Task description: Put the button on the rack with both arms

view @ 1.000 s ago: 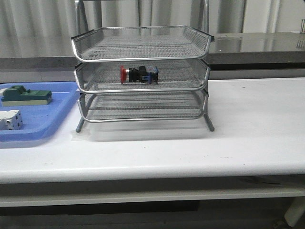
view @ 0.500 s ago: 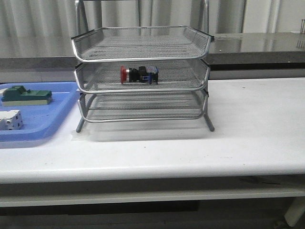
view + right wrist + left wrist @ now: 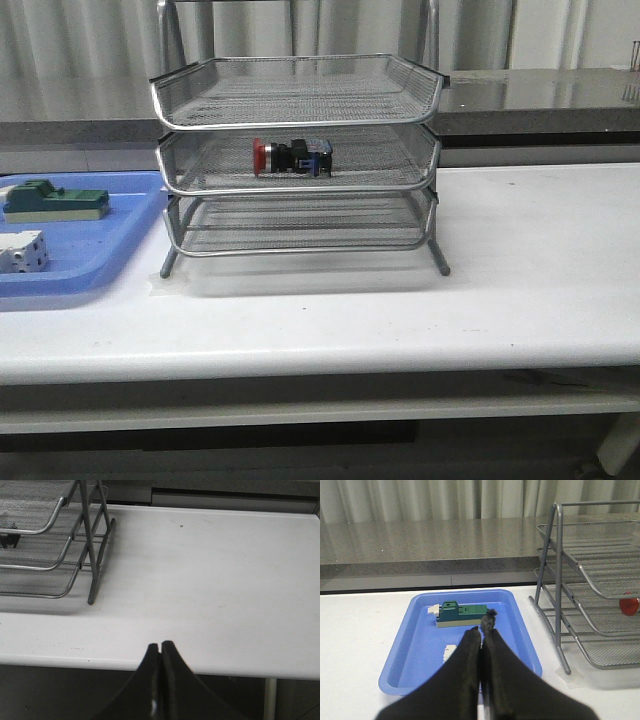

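- Front view: the three-tier silver wire-mesh rack (image 3: 296, 160) stands on the white worktop (image 3: 520, 270), its legs set back from the near edge with a bare strip in front.
- The small push-button with a round red cap, black body and blue block (image 3: 291, 156) lies on its side in the middle tier, red cap toward the left, near the tier's front rim and roughly midway across.
- Just left of the rack sits the flat blue plastic tray (image 3: 120, 240), its right rim close to the rack's left leg; it holds a green block (image 3: 55, 200) and a white block (image 3: 22, 251).
- Right of the rack the worktop runs open to the picture's edge.
- Neither arm shows in the front view.
- Left wrist view: the black left gripper (image 3: 482, 628) has its fingers pressed together, holding nothing, over the blue tray's near part, apart from the rack's frame.
- Right wrist view: the black right gripper (image 3: 160, 647) is likewise closed and empty, near the worktop's front edge, well apart from the rack's leg.
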`<state>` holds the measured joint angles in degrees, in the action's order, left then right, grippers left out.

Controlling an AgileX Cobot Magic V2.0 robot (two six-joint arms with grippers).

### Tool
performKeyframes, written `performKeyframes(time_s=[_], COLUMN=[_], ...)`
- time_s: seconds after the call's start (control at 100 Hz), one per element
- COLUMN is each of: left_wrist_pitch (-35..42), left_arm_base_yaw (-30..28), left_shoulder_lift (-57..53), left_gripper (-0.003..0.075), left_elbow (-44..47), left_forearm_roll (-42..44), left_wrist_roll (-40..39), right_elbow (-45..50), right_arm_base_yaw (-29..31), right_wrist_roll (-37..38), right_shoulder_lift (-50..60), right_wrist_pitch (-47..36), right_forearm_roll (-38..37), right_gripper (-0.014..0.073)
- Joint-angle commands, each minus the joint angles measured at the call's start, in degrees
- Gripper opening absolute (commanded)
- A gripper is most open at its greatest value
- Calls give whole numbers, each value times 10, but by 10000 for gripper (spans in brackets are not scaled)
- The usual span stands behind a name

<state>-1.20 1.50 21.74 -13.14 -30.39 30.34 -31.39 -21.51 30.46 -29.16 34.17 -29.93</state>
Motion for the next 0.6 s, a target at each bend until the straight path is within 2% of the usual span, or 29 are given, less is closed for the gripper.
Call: performKeyframes(time_s=[0.0,0.36,0.59], left_wrist_pitch=[39,39,39], left_arm_base_yaw=[-2,-2,-2], left_shoulder_lift=[3,3,3], left_gripper=[-20,-20,-20], left_elbow=[-17,-17,-17], left_forearm_roll=[-4,-4,-4], left_wrist_roll=[1,1,1], right_elbow=[-15,-15,-13], right_arm_base_yaw=[3,3,3], right_wrist_roll=[1,-10,-142], right_shoulder_lift=[0,0,9], right_wrist_pitch=[-36,-60,-72], right_forearm_roll=[-21,-20,65], right_gripper=[-67,-67,-67])
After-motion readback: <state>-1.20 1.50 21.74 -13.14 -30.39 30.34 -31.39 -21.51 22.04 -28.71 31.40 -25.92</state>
